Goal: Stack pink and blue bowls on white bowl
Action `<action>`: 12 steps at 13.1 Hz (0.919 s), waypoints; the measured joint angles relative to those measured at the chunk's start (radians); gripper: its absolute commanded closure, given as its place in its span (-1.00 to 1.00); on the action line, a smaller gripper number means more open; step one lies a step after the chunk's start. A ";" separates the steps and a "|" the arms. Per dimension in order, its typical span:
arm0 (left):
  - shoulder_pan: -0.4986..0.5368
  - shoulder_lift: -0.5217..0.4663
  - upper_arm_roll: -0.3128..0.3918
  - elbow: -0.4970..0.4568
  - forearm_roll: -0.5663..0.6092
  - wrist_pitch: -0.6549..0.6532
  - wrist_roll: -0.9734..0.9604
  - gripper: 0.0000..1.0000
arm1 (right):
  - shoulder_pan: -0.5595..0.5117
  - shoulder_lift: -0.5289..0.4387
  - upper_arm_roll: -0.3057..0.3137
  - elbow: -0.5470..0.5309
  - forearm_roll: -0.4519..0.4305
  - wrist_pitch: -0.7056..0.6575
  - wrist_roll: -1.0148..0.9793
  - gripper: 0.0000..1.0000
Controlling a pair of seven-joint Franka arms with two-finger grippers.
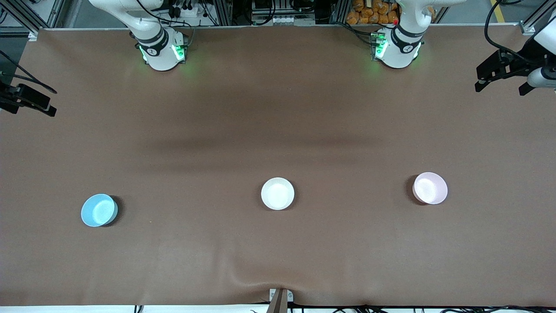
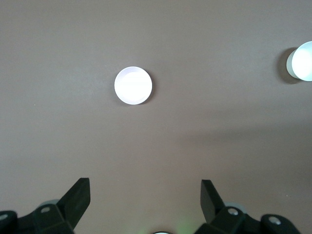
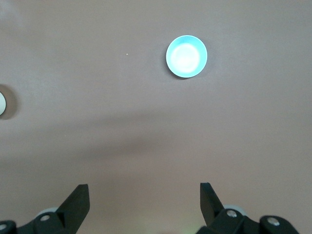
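Three bowls stand apart on the brown table, all in its half nearer the front camera. The white bowl (image 1: pixel 277 193) (image 2: pixel 303 61) (image 3: pixel 1 105) is in the middle. The pink bowl (image 1: pixel 430 188) (image 2: pixel 133 85) lies toward the left arm's end and the blue bowl (image 1: pixel 99 210) (image 3: pixel 186 56) toward the right arm's end. My left gripper (image 1: pixel 499 82) (image 2: pixel 145 183) hangs open, high over the left arm's end of the table. My right gripper (image 1: pixel 47 102) (image 3: pixel 144 186) hangs open, high over the right arm's end. Neither holds anything.
The two arm bases (image 1: pixel 161 50) (image 1: pixel 397 48) stand along the table edge farthest from the front camera. A small metal bracket (image 1: pixel 280 298) sits at the nearest table edge, where the brown cloth (image 1: pixel 278 130) wrinkles a little.
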 measured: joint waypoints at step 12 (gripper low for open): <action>0.016 0.019 0.011 0.000 -0.021 0.000 0.000 -1.00 | 0.000 0.000 0.000 0.000 0.000 0.000 0.000 -1.00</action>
